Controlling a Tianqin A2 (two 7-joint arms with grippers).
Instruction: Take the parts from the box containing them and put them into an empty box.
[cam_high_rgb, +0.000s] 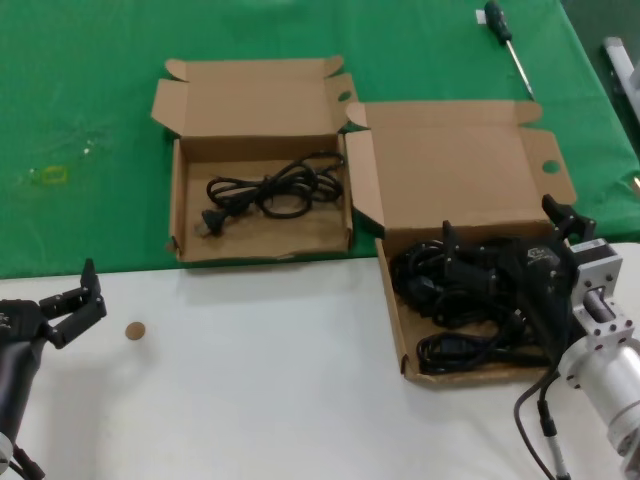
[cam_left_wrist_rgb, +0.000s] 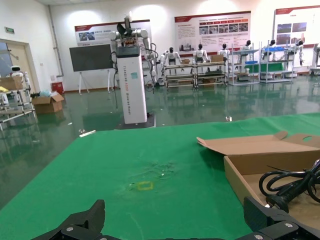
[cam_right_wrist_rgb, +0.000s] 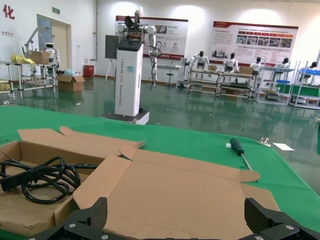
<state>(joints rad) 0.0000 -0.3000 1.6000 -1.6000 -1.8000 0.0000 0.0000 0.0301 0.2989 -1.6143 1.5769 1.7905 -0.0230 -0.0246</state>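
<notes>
The right gripper (cam_high_rgb: 505, 262), fingers spread, hovers above the wide box (cam_high_rgb: 396, 320) over the power cords (cam_high_rgb: 440, 290). The left gripper (cam_high_rgb: 78, 300) waits spread.

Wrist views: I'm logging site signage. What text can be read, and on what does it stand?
"化": red character on the white wall.
Vertical lettering on the tall white pillar: too small to read.
Red-headed wall posters: too small to read.
</notes>
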